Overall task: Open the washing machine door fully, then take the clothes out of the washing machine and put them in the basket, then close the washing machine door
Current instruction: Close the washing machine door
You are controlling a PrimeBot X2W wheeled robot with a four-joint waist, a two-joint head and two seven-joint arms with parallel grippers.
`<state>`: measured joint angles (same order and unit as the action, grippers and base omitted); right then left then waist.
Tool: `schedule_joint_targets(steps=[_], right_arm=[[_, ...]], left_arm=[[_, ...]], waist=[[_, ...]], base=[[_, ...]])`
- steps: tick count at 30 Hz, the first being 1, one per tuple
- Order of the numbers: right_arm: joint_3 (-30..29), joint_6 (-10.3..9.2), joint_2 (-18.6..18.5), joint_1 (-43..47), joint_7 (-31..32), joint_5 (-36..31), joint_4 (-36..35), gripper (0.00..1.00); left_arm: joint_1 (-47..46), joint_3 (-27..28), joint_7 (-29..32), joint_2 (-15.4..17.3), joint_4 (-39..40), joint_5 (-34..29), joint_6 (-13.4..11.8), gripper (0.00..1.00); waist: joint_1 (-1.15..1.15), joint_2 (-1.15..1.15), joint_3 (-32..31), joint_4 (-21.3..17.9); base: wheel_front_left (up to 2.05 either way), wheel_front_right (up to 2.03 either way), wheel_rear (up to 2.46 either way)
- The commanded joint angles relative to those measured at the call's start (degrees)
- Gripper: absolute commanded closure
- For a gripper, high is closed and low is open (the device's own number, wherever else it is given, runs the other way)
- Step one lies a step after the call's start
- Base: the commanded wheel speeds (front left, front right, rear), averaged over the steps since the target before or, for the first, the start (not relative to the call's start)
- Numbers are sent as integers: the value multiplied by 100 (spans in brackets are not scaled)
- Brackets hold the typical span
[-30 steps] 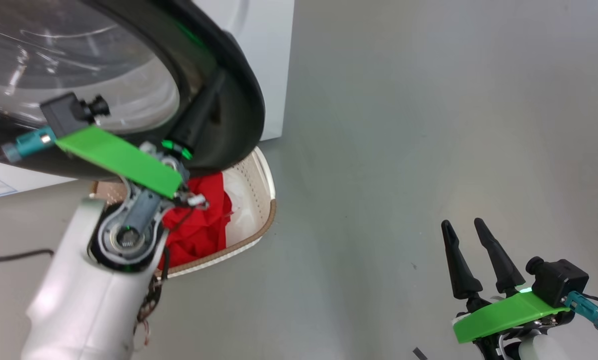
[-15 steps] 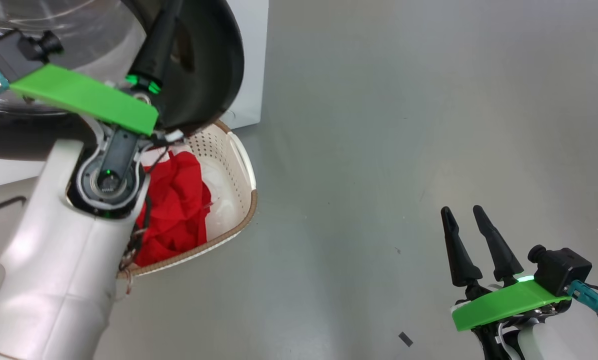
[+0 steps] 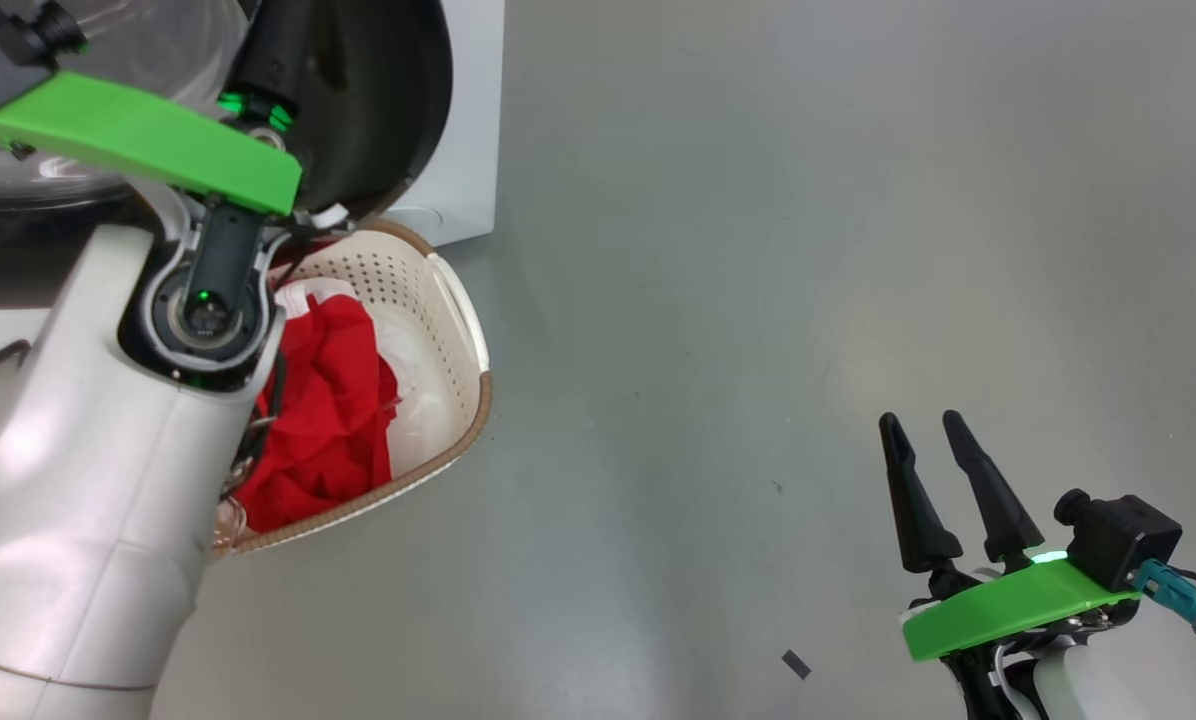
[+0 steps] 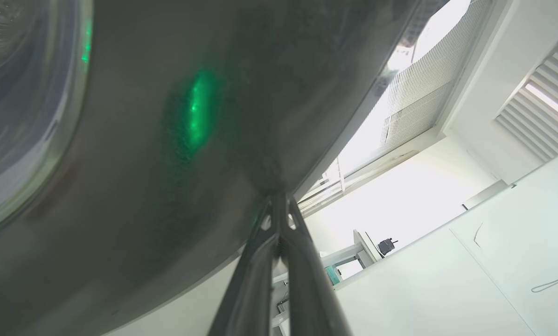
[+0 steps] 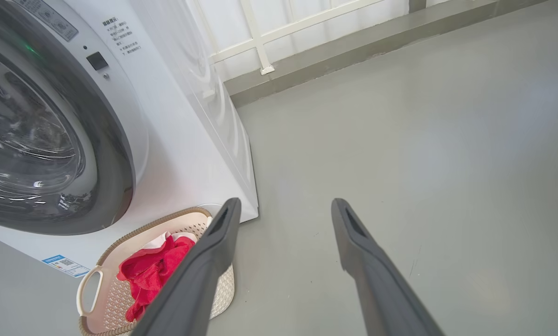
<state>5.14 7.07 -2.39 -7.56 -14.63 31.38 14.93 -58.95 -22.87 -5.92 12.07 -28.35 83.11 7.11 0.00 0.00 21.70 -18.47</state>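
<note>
**Closing stroke, head view with both wrist views.** The left gripper (image 4: 279, 205), fingers pressed together with nothing between them, is pushing its tips against the glossy black rim of the washing machine door (image 3: 398, 110), which is sitting at eleven o'clock. Against the picture of a second ago, the door is taking up far less of the view and is lying closer to the white front of the washing machine (image 3: 473, 150) (some of that shift is the camera turning, since everything else is sliding leftward too). The far rim of the basket (image 3: 486, 390), covered by the door's edge a second ago, is now showing at nine o'clock. The clothes (image 3: 328, 400) are lying inside it as a red heap edged with white. The right wrist view is showing the door almost flush with the machine's front. The right gripper (image 3: 921, 425) is waiting at four o'clock over bare floor (image 3: 718, 300), fingers spread and empty, in the same place as before. Judged from this, unloading is finished and only the final press home is remaining.
</note>
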Motion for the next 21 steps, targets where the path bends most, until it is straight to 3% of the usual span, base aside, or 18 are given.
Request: schedule_joint_targets(steps=[1, 9, 10, 11, 13, 16, 21], right_arm=[[91, 42, -49, -121, -37, 10, -109, 0], [-7, 42, -49, 26, -37, -264, -83, 0], [-26, 42, -49, 50, -37, -303, -80, 0], [-50, 42, -49, 77, -37, -342, -78, 0], [-85, 42, -49, 137, -37, -427, -82, 0], [-153, 42, -49, 232, -37, -539, -83, 0], [-249, 42, -49, 395, -37, -695, -98, 0]], left_arm=[[-132, 67, -72, 226, 116, 39, 37, 100], [533, -168, -348, 289, 215, 257, 37, 100], [638, -206, -397, 302, 219, 253, 37, 96], [749, -248, -443, 307, 225, 252, 37, 90], [970, -322, -552, 318, 233, 234, 37, 60], [1320, -372, -698, 298, 270, 252, 37, 0], [1927, -450, -846, 301, 246, 177, 37, 0]], waist=[[0, 0, -31, 38], [0, 0, -351, 295], [0, 0, -392, 335], [0, 0, -434, 380], [0, 0, -520, 470], [0, 0, -642, 617], [0, 0, -844, 850]], base=[[0, 0, 0], [0, 0, 0], [0, 0, 0], [0, 0, 0], [0, 0, 0], [0, 0, 0], [0, 0, 0]])
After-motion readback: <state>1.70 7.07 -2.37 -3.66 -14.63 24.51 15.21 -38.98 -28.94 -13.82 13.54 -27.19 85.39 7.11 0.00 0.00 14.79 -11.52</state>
